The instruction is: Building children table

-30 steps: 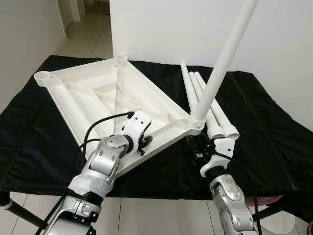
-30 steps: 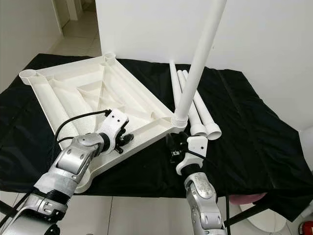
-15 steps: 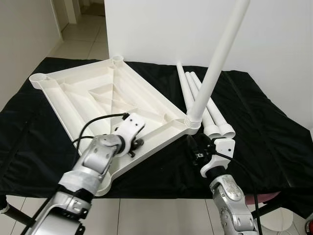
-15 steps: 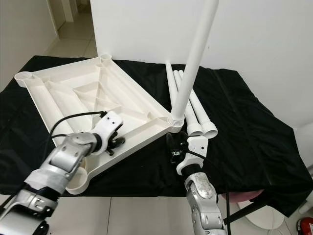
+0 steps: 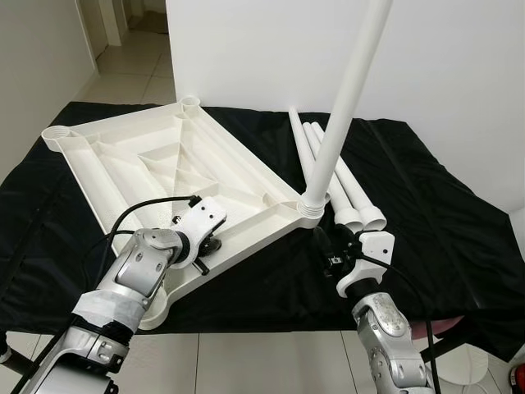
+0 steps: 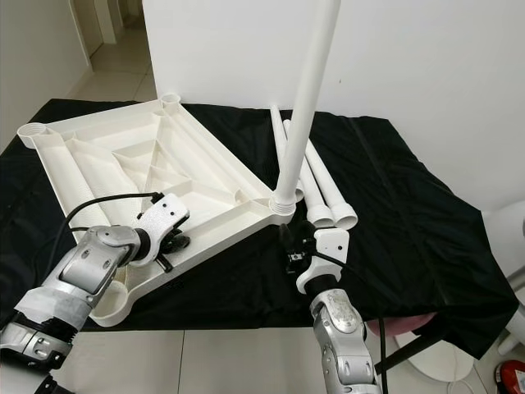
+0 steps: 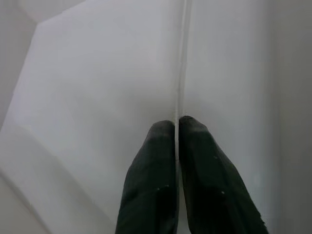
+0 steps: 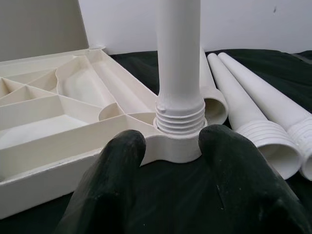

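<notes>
The children's table top (image 5: 172, 168) lies upside down on the black-draped bench (image 5: 459, 230), one leg (image 5: 344, 98) standing in a corner socket, three loose legs (image 5: 344, 185) beside; left tool (image 5: 201, 242) pinches a rib, right tool (image 5: 328, 246) spread around the socket.

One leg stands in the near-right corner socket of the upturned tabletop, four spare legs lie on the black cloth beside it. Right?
Not quite: three spare legs lie on the black cloth, not four, as the left eye view shows. The rest holds: one leg stands in the near-right corner socket of the upturned tabletop.
</notes>
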